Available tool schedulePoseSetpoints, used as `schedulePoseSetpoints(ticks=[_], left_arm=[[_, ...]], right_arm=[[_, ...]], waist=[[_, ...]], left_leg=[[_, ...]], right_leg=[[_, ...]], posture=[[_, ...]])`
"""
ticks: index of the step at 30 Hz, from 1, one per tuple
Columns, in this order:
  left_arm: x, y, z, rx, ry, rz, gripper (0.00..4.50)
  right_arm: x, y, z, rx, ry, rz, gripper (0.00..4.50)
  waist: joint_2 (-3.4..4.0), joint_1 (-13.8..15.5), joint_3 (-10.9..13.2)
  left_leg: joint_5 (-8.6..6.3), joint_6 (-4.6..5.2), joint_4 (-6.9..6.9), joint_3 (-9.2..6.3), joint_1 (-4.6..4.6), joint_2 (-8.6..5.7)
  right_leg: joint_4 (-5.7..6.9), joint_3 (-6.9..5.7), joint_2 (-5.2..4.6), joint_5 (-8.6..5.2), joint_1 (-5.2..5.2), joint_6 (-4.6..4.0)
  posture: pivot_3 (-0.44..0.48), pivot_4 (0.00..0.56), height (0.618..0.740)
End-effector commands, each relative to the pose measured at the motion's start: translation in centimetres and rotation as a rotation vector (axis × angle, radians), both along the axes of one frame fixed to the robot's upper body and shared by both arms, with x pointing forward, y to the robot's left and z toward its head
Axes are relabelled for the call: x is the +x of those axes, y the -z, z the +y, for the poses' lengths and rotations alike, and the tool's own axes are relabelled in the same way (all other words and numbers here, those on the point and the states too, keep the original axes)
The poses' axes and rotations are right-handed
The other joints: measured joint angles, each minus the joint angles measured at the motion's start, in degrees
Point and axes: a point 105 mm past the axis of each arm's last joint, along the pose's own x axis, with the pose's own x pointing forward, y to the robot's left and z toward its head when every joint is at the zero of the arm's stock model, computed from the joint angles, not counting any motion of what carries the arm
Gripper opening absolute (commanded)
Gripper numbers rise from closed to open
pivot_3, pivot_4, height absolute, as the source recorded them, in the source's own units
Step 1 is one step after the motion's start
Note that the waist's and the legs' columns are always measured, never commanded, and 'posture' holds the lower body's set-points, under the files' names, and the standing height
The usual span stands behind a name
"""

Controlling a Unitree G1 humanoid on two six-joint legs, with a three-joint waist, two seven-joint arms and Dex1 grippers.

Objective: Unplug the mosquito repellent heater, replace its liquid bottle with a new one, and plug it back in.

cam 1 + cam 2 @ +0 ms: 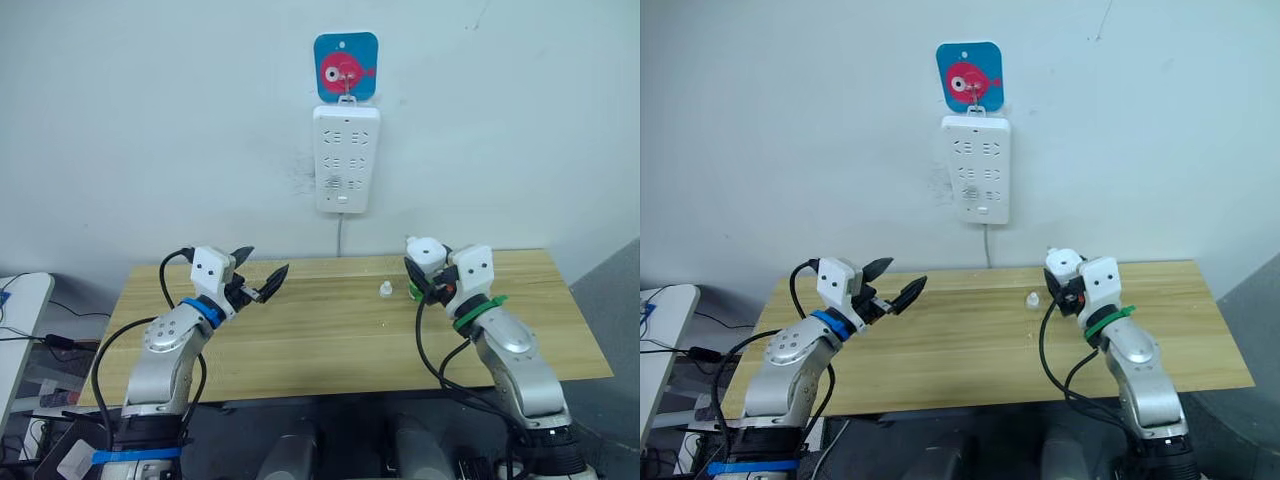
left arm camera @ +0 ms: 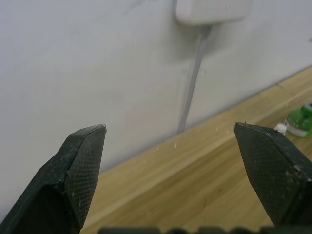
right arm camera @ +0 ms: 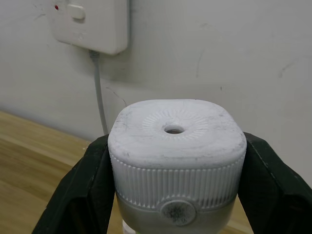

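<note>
Centre-right, the right gripper (image 3: 173, 195) fingers pinch the unplugged small white rounded plastic heater (image 3: 175, 156) (green bottle below), left gripper (image 1: 262, 277) fingers spread; replugging remains.

Bare test room: wall-hung power strip (image 1: 346, 158), wooden table (image 1: 330, 340)

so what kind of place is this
Probably an indoor test setup, not a home: a bare wooden table against a scuffed white wall, with a white power strip hanging from a fish-picture hook.
</note>
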Motion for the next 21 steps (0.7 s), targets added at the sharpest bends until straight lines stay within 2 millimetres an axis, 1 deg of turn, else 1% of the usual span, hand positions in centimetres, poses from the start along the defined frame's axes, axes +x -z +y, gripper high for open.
schedulePoseSetpoints(ticks=[1,3,5,7,9,10,13,14,16,18,21], left_arm=[[0.5,-0.9,-0.6,-0.006,0.033,-0.022,4.5],[0.8,-1.2,-1.5,-0.019,0.05,-0.033,4.5],[1.1,-1.9,-2.7,-0.035,0.07,-0.056,4.5],[1.6,-2.2,-3.1,-0.056,0.067,-0.072,4.5],[1.4,-2.1,-3.2,-0.053,0.071,-0.078,4.5],[1.3,-2.2,-3.4,-0.055,0.081,-0.08,4.5],[1.3,-2.2,-3.3,-0.039,0.085,-0.086,4.5],[1.3,-2.2,-2.9,-0.031,0.075,-0.089,4.5],[1.2,-2.6,-2.3,-0.029,0.052,-0.102,4.5],[1.0,-3.2,-2.1,-0.034,0.046,-0.117,4.5],[0.7,-3.4,-1.5,-0.028,0.044,-0.117,4.5]], right_arm=[[0.0,-1.7,0.5,0.006,-0.018,-0.073,2.97],[0.1,-1.8,0.2,0.009,-0.021,-0.068,2.97],[0.2,-2.0,-0.7,0.011,-0.023,-0.065,2.97],[0.4,-2.0,-1.3,0.02,-0.025,-0.056,2.97],[0.0,-1.6,-1.5,0.017,-0.043,-0.044,2.97],[-0.1,-1.7,-1.6,0.029,-0.049,-0.039,2.97],[-0.1,-1.5,-1.4,0.025,-0.074,-0.031,2.97],[0.0,-1.4,-1.2,0.02,-0.083,-0.029,2.97],[0.2,-1.3,-0.7,0.021,-0.094,-0.028,2.97],[0.4,-1.5,-0.3,0.033,-0.099,-0.033,2.97],[0.5,-1.6,0.3,0.039,-0.105,-0.037,2.97]], waist=[[0.0,-0.2,0.0],[0.0,-0.2,0.0],[0.0,-0.4,0.0],[-0.01,-0.5,0.0],[-0.01,-1.0,0.0],[-0.01,-1.2,0.0],[0.01,-1.8,0.0],[0.01,-2.0,0.0],[0.01,-2.1,0.0],[0.01,-2.2,0.0],[0.01,-2.0,0.0]], left_leg=[[0.0,0.0,0.0,0.0,0.0,-0.01],[0.0,0.01,0.01,0.0,-0.03,-0.05],[-0.01,0.02,0.01,0.0,-0.03,-0.06],[-0.01,0.02,0.01,0.0,-0.04,-0.06],[-0.01,0.02,0.01,0.0,-0.02,-0.03],[-0.02,0.0,0.0,0.0,0.0,0.0],[-0.02,-0.01,-0.04,0.09,-0.02,0.09],[-0.02,-0.01,-0.05,0.1,-0.02,0.1],[-0.02,-0.01,-0.05,0.1,0.0,0.11],[-0.02,-0.01,-0.05,0.1,0.0,0.11],[-0.02,-0.01,-0.06,0.09,-0.02,0.11]], right_leg=[[-0.01,0.0,0.0,0.0,0.0,0.0],[-0.04,0.0,0.0,0.0,0.0,0.0],[-0.07,0.0,0.0,0.01,0.01,0.01],[-0.07,-0.01,-0.01,0.01,0.02,0.01],[-0.06,-0.02,-0.01,0.01,0.03,0.01],[-0.05,-0.02,0.0,0.01,0.03,0.01],[-0.02,0.03,0.05,0.01,-0.06,0.01],[0.0,0.04,0.05,0.01,-0.06,0.01],[0.0,0.04,0.08,0.01,-0.05,0.01],[0.01,0.05,0.09,0.01,-0.06,0.0],[-0.01,0.05,0.1,0.01,-0.08,0.0]], posture=[[-0.1,0.202,0.74],[-0.104,0.196,0.74],[-0.121,0.186,0.74],[-0.124,0.195,0.74],[-0.131,0.163,0.74],[-0.138,0.162,0.74],[-0.138,0.186,0.74],[-0.126,0.166,0.74],[-0.112,0.172,0.74],[-0.097,0.162,0.74],[-0.076,0.158,0.74]])
